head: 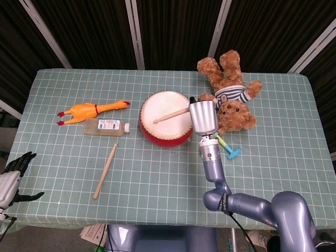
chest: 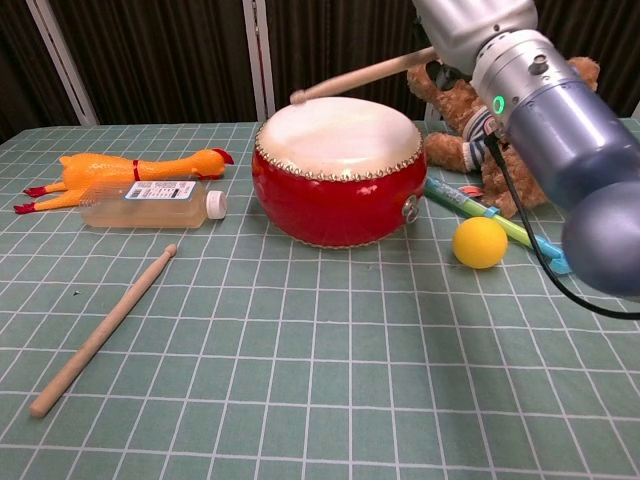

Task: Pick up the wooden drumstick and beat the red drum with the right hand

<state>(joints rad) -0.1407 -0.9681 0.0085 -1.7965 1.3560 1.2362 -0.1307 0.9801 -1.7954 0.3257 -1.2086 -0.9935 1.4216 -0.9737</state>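
Note:
The red drum (head: 167, 118) (chest: 338, 170) with its pale skin stands mid-table. My right hand (head: 202, 116) (chest: 470, 22) hovers at the drum's right side and grips a wooden drumstick (head: 171, 114) (chest: 362, 75). The stick reaches left over the skin, its tip raised a little above it in the chest view. A second wooden drumstick (head: 105, 170) (chest: 103, 331) lies loose on the cloth, left of and nearer than the drum. My left hand (head: 11, 177) sits at the table's near left edge, fingers apart and holding nothing.
A rubber chicken (head: 89, 111) (chest: 120, 168) and a clear bottle (head: 106, 127) (chest: 152, 204) lie left of the drum. A teddy bear (head: 230, 89) (chest: 505, 130), a yellow ball (chest: 479, 242) and a blue-green toy (head: 229, 149) (chest: 495, 222) lie to its right.

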